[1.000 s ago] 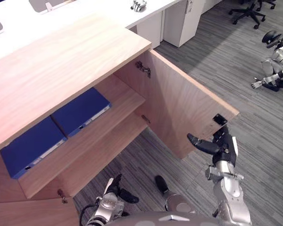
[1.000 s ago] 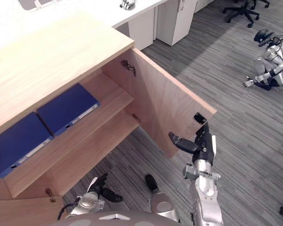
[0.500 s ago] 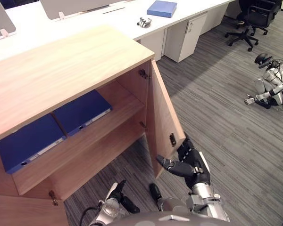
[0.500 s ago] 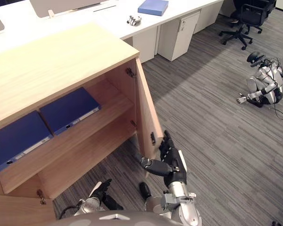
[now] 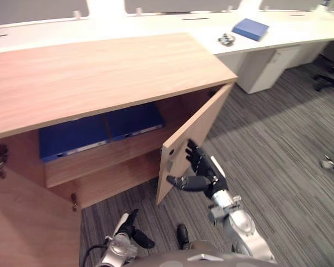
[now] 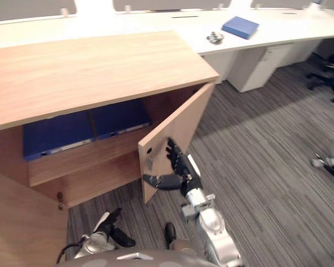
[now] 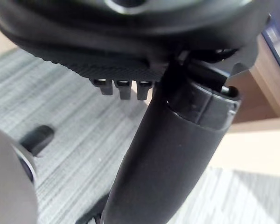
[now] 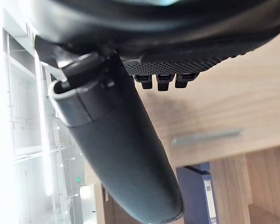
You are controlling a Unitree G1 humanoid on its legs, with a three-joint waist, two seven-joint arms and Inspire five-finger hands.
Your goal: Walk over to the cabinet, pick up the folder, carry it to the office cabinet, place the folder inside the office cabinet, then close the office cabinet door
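Observation:
The wooden office cabinet (image 5: pixel 100 72) stands before me. Two blue folders (image 5: pixel 72 136) (image 5: pixel 134 119) lie flat, side by side, on its upper shelf. Its right door (image 5: pixel 192 133) stands half swung in. My right hand (image 5: pixel 203 169) is open, with straight fingers laid on the door's outer face and the thumb (image 5: pixel 181 182) in front of it, near the door's free edge. In the right wrist view the thumb (image 8: pixel 116 140) crosses the door panel (image 8: pixel 224 102), and a blue folder (image 8: pixel 198 191) shows past it. My left hand (image 5: pixel 127 236) hangs low over the carpet, relaxed and holding nothing.
The cabinet's left door (image 5: pixel 22 222) stands wide open at the lower left. Behind the cabinet runs a white desk (image 5: pixel 156 25) with another blue folder (image 5: pixel 250 29) and a small metal object (image 5: pixel 227 39). A white drawer unit (image 5: pixel 267 75) stands on the grey carpet to the right.
The right door has swung from wide open to half shut, with my right hand moving in with it. The camera has turned, so the whole scene has shifted.

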